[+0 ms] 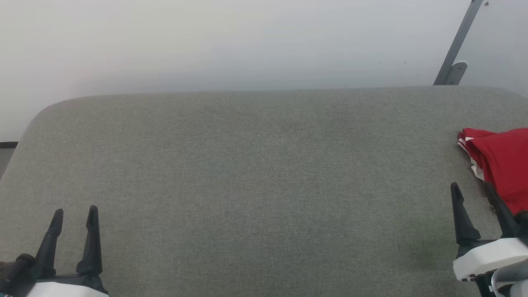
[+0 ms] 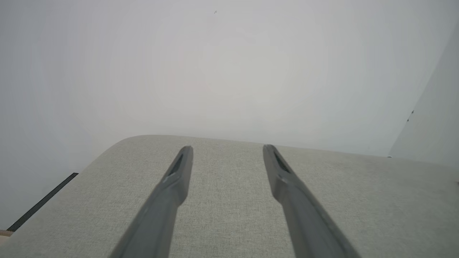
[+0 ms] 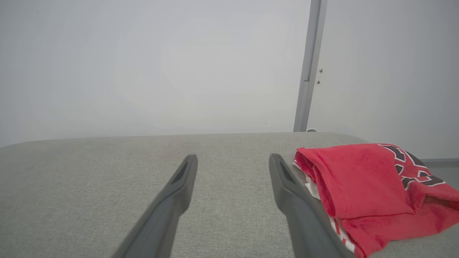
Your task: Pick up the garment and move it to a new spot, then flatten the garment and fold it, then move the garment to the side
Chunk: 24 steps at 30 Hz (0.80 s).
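One crumpled red garment (image 3: 358, 182) rests on a woven grey surface (image 1: 247, 173).

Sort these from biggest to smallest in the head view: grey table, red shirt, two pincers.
1. grey table
2. red shirt, though the picture's edge cuts it off
3. left pincer and right pincer, about alike

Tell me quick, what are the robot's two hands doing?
Left gripper: open, holding nothing.
Right gripper: open, holding nothing, next to the garment.

Bare test room, likely a lab: grey fabric-covered table (image 1: 247, 173) set against blank white walls (image 1: 206, 41), with a grey metal strut (image 1: 458, 45) fixed behind it.
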Motion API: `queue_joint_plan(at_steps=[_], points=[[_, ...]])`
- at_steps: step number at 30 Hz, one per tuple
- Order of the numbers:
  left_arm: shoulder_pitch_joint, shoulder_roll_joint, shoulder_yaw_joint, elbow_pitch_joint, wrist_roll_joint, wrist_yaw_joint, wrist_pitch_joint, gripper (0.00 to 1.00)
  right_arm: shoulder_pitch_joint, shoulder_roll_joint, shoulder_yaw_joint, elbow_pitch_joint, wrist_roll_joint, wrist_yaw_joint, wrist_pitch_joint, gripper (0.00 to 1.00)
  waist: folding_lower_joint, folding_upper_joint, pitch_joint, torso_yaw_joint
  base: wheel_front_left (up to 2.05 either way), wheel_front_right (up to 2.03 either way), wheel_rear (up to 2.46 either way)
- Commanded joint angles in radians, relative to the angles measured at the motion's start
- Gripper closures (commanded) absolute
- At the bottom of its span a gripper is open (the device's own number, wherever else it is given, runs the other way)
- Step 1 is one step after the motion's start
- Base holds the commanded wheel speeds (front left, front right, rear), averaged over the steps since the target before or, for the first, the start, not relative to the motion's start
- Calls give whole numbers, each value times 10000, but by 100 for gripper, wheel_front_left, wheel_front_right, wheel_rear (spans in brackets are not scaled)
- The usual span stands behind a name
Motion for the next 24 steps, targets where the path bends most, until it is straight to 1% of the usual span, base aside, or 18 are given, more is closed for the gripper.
queue_joint_plan(at_steps=[1,11,16,17,24], points=[[143,-35,13,-55,-54,-19,-37,0,66,45,-24,-85,-39,-15,-7,0,0,-1,-8,0,0,0,0],[190,-105,83,-152,93,-19,-37,0,176,152,-49,-221,-95,-15,100,0,0,-1,-72,-22,0,0,0],[203,-261,263,-297,279,-19,-37,0,176,151,-33,-240,-35,-15,98,0,0,-1,-74,-18,0,0,0],[135,-263,230,-247,186,0,2,100,81,129,-7,-165,-34,2,91,100,0,-1,-75,-18,0,0,0],[197,-721,59,363,76,2,52,100,470,475,87,389,78,2,154,100,0,-1,-76,-21,0,0,0]])
